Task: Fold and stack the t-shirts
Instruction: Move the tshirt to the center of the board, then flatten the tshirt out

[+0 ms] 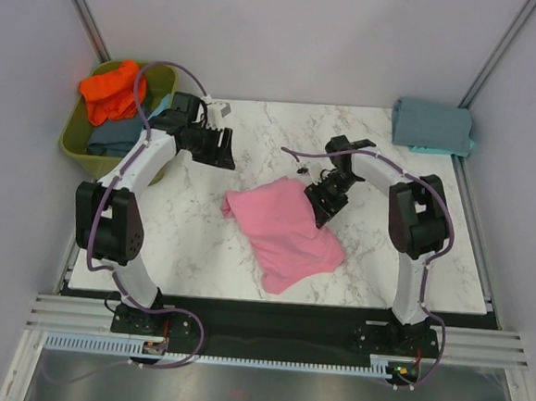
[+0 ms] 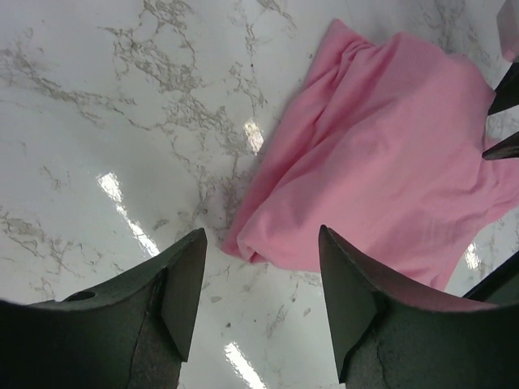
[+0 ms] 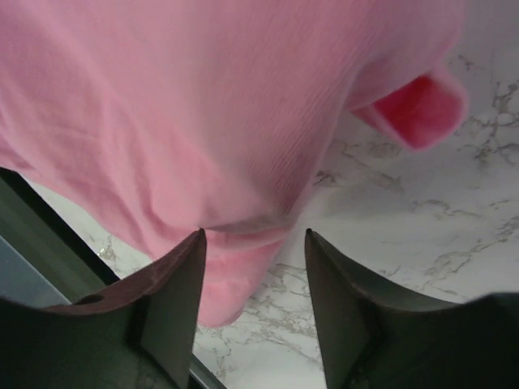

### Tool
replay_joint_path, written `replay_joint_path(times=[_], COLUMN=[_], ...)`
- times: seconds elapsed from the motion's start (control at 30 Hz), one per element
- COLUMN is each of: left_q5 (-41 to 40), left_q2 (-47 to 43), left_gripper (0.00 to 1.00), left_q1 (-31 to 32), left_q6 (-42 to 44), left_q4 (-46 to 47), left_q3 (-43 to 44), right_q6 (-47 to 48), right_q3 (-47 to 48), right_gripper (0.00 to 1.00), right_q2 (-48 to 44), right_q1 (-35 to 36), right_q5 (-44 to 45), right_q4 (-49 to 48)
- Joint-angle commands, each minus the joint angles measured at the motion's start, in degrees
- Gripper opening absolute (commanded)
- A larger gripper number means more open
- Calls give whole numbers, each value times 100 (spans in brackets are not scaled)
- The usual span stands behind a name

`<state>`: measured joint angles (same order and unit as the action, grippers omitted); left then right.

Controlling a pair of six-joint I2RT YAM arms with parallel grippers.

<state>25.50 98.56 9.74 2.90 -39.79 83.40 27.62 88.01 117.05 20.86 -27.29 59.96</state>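
A pink t-shirt (image 1: 287, 232) lies crumpled in the middle of the marble table; it also shows in the left wrist view (image 2: 389, 154) and the right wrist view (image 3: 203, 105). My left gripper (image 1: 224, 149) is open and empty, above the table to the shirt's upper left (image 2: 259, 243). My right gripper (image 1: 325, 205) is open and empty, right over the shirt's upper right edge (image 3: 255, 239). A folded grey-blue t-shirt (image 1: 432, 125) lies at the table's far right corner. An orange t-shirt (image 1: 109, 90) and a slate-blue one (image 1: 115, 136) sit in the tub.
An olive-green tub (image 1: 76, 134) stands on the table's far left corner. The marble table (image 1: 190, 241) is walled on three sides by pale panels. A black strip (image 3: 49, 243) runs along the table's near edge.
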Motion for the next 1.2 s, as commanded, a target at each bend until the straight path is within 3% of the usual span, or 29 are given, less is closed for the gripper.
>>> replay_joint_path(times=[0.0,0.1,0.13,0.2,0.33,0.5,0.67,0.83,1.1,1.17], left_q5=[-203,-282,-299,-317,-370,-633,-915,-1468,-1600,-1600], left_q2=[145,242,277,277,286,251,93,-450,-1339,-1610], left_gripper=[64,64,65,65,65,65,66,73,74,74], left_q1=[72,72,63,72,72,63,46,-42,-60,-60], left_q6=[264,273,264,264,255,150,-26,-236,-439,-439], left_q4=[33,15,15,50,94,208,200,173,235,235], left_q3=[563,651,660,661,634,634,468,125,-411,-543], right_q6=[-54,-142,-177,-274,-266,207,446,288,-476,-258], right_q3=[357,375,358,384,568,1182,1710,1886,2573,2825], right_gripper=[56,33,17,0,0,0,0,0,0,0], right_q2=[273,318,335,335,90,-919,-1842,-2502,-2917,-2611], right_q1=[163,304,348,366,383,375,375,619,735,945], right_q5=[250,338,382,444,724,1427,1218,989,1636,1648], right_q4=[24,-37,-72,-125,-169,-467,-890,-969,-1777,-973])
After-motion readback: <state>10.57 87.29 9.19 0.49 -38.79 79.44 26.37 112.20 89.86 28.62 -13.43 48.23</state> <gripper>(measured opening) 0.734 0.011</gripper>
